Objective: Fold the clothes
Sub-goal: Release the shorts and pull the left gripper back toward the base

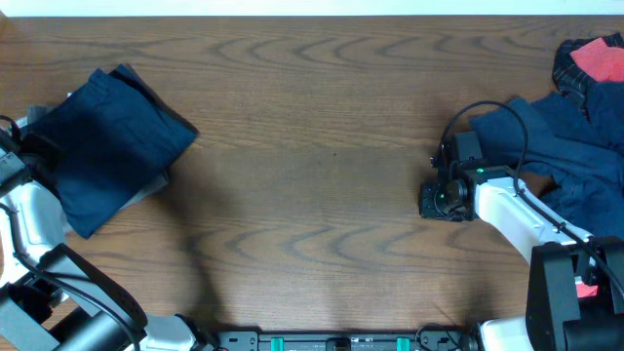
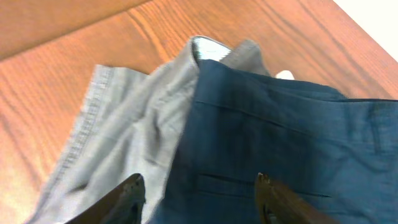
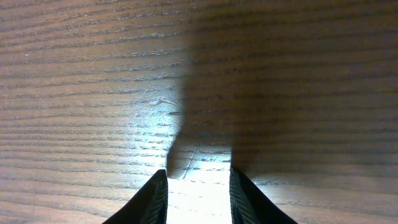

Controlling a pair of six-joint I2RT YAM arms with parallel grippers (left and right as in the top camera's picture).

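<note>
A folded navy garment point(image 1: 112, 146) lies at the table's left on top of a grey garment point(image 1: 146, 190). In the left wrist view the navy cloth point(image 2: 286, 143) overlaps the grey cloth point(image 2: 130, 130). My left gripper point(image 2: 199, 186) is open just above these two, holding nothing. A pile of unfolded navy clothes point(image 1: 575, 156) with a red piece point(image 1: 597, 60) lies at the far right. My right gripper point(image 1: 441, 200) hangs over bare wood left of that pile; its fingers point(image 3: 198, 186) are parted and empty.
The wooden table point(image 1: 312, 166) stretches between the two clothes piles. The table's far edge runs along the top of the overhead view. The arm bases stand at the near edge.
</note>
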